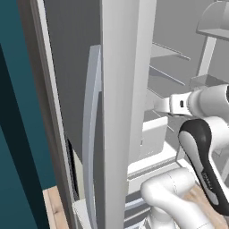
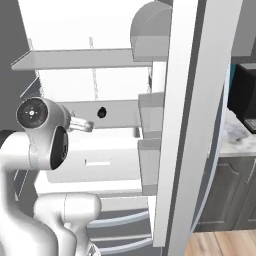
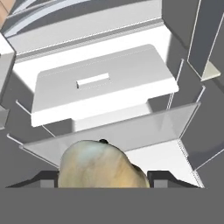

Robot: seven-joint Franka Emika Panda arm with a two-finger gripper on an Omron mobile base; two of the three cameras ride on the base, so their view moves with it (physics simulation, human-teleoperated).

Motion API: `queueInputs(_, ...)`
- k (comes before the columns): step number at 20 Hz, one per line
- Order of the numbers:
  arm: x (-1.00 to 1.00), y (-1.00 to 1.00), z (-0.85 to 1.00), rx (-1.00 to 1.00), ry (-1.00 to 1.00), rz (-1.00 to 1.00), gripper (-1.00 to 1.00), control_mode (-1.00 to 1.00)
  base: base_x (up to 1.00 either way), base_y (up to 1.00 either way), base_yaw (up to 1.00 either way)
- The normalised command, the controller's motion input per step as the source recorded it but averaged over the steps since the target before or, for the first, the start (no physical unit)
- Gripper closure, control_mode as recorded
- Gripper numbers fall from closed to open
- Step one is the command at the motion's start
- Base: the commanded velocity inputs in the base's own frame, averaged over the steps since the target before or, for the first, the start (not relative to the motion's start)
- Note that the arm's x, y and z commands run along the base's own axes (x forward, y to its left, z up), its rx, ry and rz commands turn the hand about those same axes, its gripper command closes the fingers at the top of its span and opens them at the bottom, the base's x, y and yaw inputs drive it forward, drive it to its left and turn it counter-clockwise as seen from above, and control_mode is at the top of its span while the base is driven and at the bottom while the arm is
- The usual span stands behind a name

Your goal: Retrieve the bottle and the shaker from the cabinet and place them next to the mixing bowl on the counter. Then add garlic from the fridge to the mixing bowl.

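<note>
As I reached into the open fridge (image 2: 150,125), my fingers (image 3: 105,181) grasped the garlic (image 3: 98,164) above its glass shelf (image 3: 131,131); I judged a slow, level withdrawal past the door (image 1: 118,112) safest.

Garlic (image 3: 98,165) between the jaws

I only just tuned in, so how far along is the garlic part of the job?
The fridge door stands open and the arm reaches inside. In the hand view the garlic sits between the two fingertips of the gripper, seemingly gripped above a glass shelf. Left: carrying it out to the mixing bowl. The bottle and shaker can't be judged here.
</note>
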Motion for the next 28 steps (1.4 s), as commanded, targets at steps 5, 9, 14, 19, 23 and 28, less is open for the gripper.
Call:
queueInputs(5, -0.06, -0.01, -0.61, -0.05, 0.0, -0.01, 1.0, -1.0, 0.0, 0.0, 0.0)
queueInputs(9, 0.0, 0.0, -0.01, 0.0, 0.0, 0.0, 1.0, -1.0, 0.0, 0.0, 0.0)
queueInputs(14, -0.01, -0.08, 0.0, 0.0, 0.0, 0.0, 1.0, -1.0, 0.0, 0.0, 0.0)
queueInputs(19, -0.19, -0.15, 0.0, 0.01, -0.02, 0.0, 1.0, -1.0, 0.0, 0.0, 0.0)
queueInputs(23, 0.0, 0.0, 0.0, 0.0, 0.0, 0.0, 1.0, 1.0, -0.55, -0.16, -0.01)
queueInputs(28, 0.0, 0.0, 0.0, 0.0, 0.0, 0.0, 1.0, 1.0, -0.53, -0.2, -0.02)
